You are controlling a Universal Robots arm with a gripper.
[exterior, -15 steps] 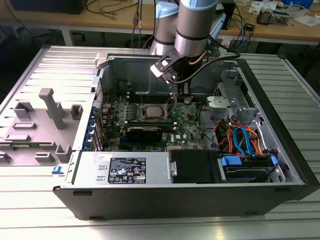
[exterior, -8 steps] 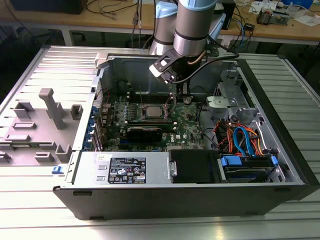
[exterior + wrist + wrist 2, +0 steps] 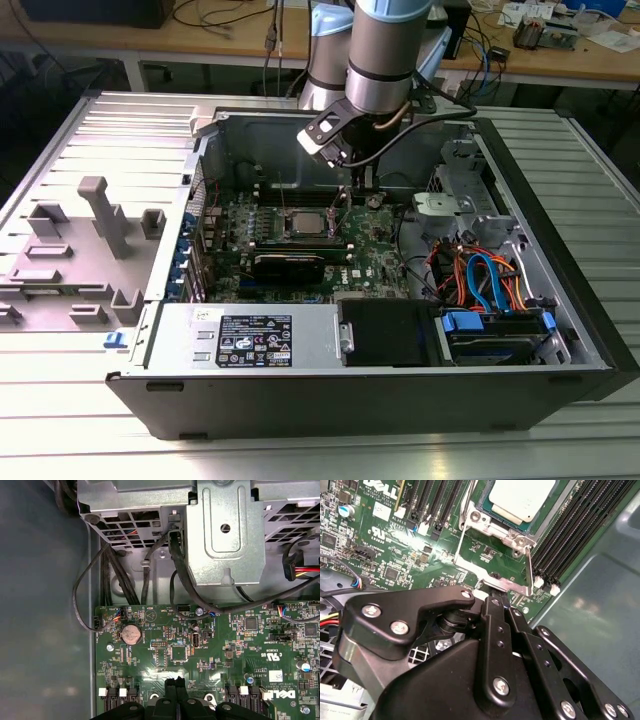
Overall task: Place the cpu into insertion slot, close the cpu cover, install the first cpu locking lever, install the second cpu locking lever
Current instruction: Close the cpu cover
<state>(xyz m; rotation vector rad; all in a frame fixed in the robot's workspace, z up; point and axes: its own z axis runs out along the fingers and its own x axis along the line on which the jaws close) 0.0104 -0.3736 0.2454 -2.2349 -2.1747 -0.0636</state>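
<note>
The cpu point(image 3: 522, 497), a silver-topped square chip, sits in the insertion slot point(image 3: 286, 226) on the green board point(image 3: 165, 630). The cpu cover point(image 3: 495, 526), a silvery frame, stands open beside the chip. One thin wire lever point(image 3: 528, 565) stands up at one side of the socket, and another point(image 3: 463, 517) stands up at the opposite side. My gripper point(image 3: 495, 600) hangs just over the socket's silvery end plate point(image 3: 485, 572), a short way from the chip. Its black fingers point(image 3: 170, 684) are shut together, with nothing seen between them. In the exterior view the gripper point(image 3: 346, 205) reaches down inside the open case.
Long black memory slots point(image 3: 570, 535) flank the socket. A metal drive cage point(image 3: 225, 535) and black cables point(image 3: 115, 580) lie beyond the board, with a coin cell point(image 3: 131, 634) nearby. The case wall point(image 3: 600, 590) stands close by. Orange and blue cables point(image 3: 480, 280) fill the case toward the exterior view's right.
</note>
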